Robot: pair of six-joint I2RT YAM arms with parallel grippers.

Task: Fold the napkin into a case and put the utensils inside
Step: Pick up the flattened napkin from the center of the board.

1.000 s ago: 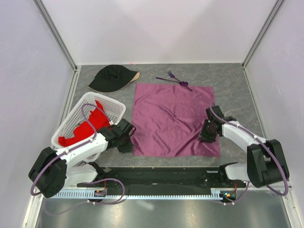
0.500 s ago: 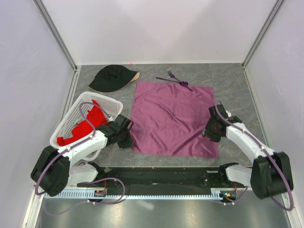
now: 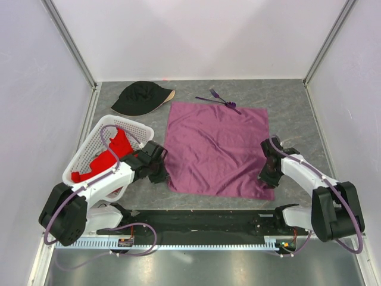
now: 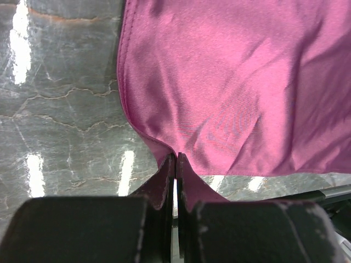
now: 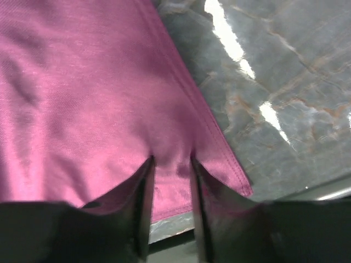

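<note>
The plum-purple napkin [image 3: 217,149] lies spread flat on the grey table, a single layer. My left gripper [image 3: 159,173] is at its near-left corner. In the left wrist view the left gripper [image 4: 175,156] is shut on that corner of the napkin [image 4: 230,82], with the cloth bunched into the jaws. My right gripper [image 3: 268,177] is over the near-right corner. In the right wrist view the right gripper [image 5: 171,160] stands open, fingertips pressed down on the napkin [image 5: 82,109], which lies flat in the gap. The purple utensils [image 3: 219,98] lie just past the napkin's far edge.
A black cap [image 3: 141,97] sits at the far left. A white lattice basket [image 3: 140,130] holding a red cloth [image 3: 113,156] stands beside my left arm. Pale walls close in the table on three sides.
My right gripper rose slightly, then came back down toward the near-right corner, its jaws widening and narrowing. The left gripper kept its hold and drew the near-left corner slightly away from the near edge.
</note>
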